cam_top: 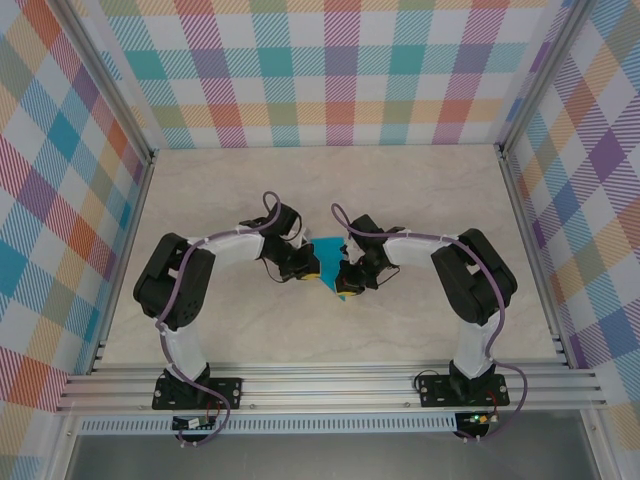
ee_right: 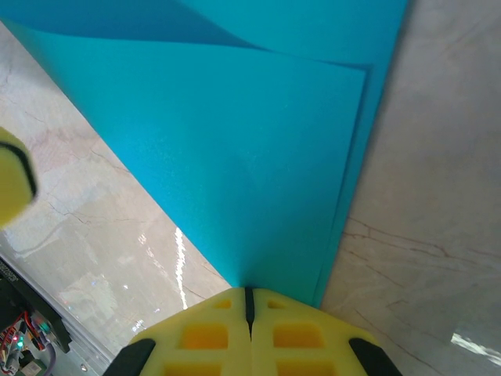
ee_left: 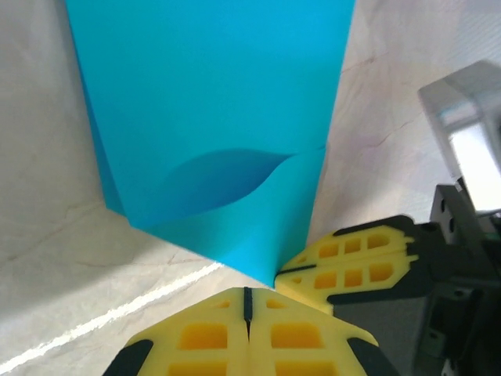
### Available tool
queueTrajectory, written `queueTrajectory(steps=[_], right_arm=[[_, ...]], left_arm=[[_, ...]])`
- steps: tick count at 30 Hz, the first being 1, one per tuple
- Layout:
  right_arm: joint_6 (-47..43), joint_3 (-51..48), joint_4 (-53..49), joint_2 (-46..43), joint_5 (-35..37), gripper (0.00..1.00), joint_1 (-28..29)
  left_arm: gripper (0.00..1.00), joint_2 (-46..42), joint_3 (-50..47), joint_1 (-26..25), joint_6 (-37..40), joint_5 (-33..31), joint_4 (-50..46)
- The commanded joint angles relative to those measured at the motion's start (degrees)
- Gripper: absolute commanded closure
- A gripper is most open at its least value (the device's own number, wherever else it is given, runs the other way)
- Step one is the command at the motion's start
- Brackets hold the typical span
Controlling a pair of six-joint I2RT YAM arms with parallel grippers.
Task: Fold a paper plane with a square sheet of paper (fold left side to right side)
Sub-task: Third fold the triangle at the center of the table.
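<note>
right gripper (ee_right: pixel 249 298) shut and pressing down on a corner of the square sheet of paper (ee_right: pixel 258 157), lying doubled over on the table (cam_top: pixel 300 190) between both grippers; left gripper (ee_left: pixel 246 304) clenched beside it, looks empty; line up the edges first, then press the crease flat.

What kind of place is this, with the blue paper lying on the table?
Probably a robot lab test cell: checked walls enclose a marble-look table, and aluminium rails frame its near edge.
</note>
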Motion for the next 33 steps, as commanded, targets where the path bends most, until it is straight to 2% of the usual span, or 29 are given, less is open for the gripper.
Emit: queueTrajectory(steps=[1, 10, 21, 33], right_arm=[[0.05, -2.76, -3.86, 3.5, 5.6, 1.0, 0.14], [-0.22, -2.63, -3.77, 3.48, 5.26, 1.0, 0.1], [-0.22, -2.54, -3.6, 3.77, 4.86, 1.0, 0.08], [-0.24, -2.37, -4.08, 3.89, 5.39, 1.0, 0.1]], left_arm=[[1.0, 1.52, 0.52, -1.91, -1.72, 2.99, 1.91], [1.0, 5.27, 2.89, -2.5, -1.77, 2.61, 2.26], [1.0, 5.45, 3.63, -3.02, -1.98, 4.71, 3.04], [1.0, 8.06, 4.82, -3.64, -0.42, 3.91, 0.65]])
